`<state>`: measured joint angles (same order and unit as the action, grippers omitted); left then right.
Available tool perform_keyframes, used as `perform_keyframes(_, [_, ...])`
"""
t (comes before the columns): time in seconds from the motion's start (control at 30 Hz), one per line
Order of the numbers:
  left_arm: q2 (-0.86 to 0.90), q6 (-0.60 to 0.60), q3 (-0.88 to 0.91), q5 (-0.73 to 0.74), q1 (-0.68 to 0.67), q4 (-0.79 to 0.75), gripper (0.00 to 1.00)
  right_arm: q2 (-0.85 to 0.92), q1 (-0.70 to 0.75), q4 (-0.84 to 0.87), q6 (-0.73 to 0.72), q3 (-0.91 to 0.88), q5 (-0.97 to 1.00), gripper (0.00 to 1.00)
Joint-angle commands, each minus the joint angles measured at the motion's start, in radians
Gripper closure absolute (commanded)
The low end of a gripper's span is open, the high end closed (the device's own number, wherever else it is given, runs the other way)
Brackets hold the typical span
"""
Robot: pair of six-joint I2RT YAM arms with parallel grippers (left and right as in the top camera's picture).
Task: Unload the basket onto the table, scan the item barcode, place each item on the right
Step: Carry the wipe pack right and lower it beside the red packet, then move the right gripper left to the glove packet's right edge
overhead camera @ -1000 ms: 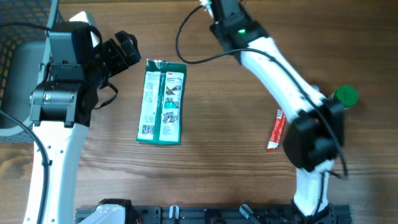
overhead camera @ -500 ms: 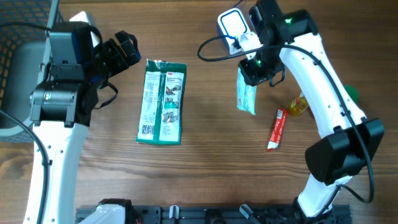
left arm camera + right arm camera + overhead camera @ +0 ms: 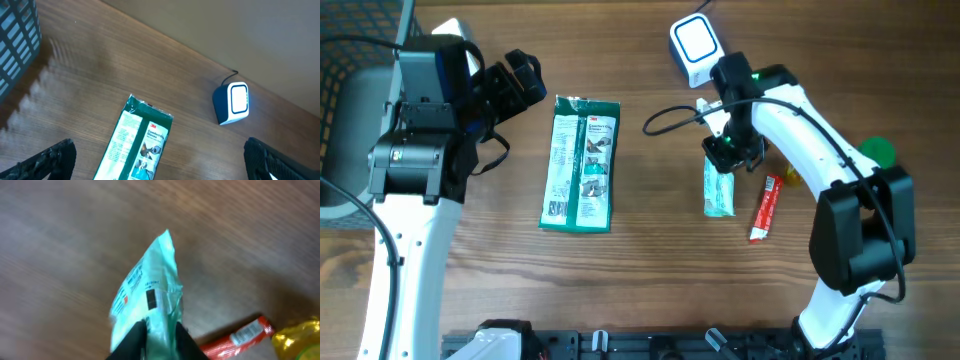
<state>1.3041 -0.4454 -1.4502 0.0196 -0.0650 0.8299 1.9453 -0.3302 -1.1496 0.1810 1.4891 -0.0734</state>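
Right end effector (image 3: 726, 152) was down low over the bench (image 3: 650, 290), its fingers (image 3: 134, 339) drawn close together and pinching the far end of the pale green packet (image 3: 718, 190). The rest of that packet hung above the wood, pointing toward the front edge, with a dark block of print showing in the wrist view. A red stick packet (image 3: 764, 208) lay just beside it on the right arm's side, a narrow gap between them, and a yellow wrapper (image 3: 298, 339) sat just past that. The scanner (image 3: 694, 42) stood by the far edge, near the packet but apart from it. Left end effector (image 3: 523, 84) hung spread wide with nothing in it, just beside the large green packet (image 3: 582, 165). Open wood ran between the two green packets and along the front edge.
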Motion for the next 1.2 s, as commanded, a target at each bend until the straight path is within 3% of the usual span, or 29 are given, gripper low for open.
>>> perform_keyframes(0.0, [0.003, 0.023, -0.003, -0.014, 0.003, -0.003, 0.0, 0.003, 0.003, 0.072, -0.009, -0.045, 0.055, 0.45])
perform_keyframes(0.1, [0.003, 0.023, -0.003, -0.014, 0.003, -0.003, 0.0, 0.003, 0.002, 0.24, -0.213, -0.08, 0.054, 0.35])
perform_keyframes(0.23, [0.003, 0.023, -0.003, -0.014, 0.003, -0.003, 0.0, 0.003, -0.018, 0.303, -0.41, -0.106, -0.079, 0.46])
perform_keyframes(0.47, [0.003, 0.023, -0.003, -0.014, 0.003, -0.003, 0.0, 0.003, -0.141, 0.3, -0.43, -0.108, -0.138, 0.48])
perform_keyframes(0.7, [0.003, 0.023, -0.003, -0.014, 0.003, -0.003, 0.0, 0.003, -0.219, 0.269, -0.567, -0.153, -0.016, 0.48])
perform_keyframes(0.9, [0.003, 0.023, -0.003, -0.014, 0.003, -0.003, 0.0, 0.003, -0.19, 0.254, -0.576, -0.269, 0.243, 0.45])
perform_keyframes(1.17, [0.003, 0.023, -0.003, -0.014, 0.003, -0.003, 0.0, 0.003, -0.07, 0.234, -0.468, -0.282, 0.195, 0.46])
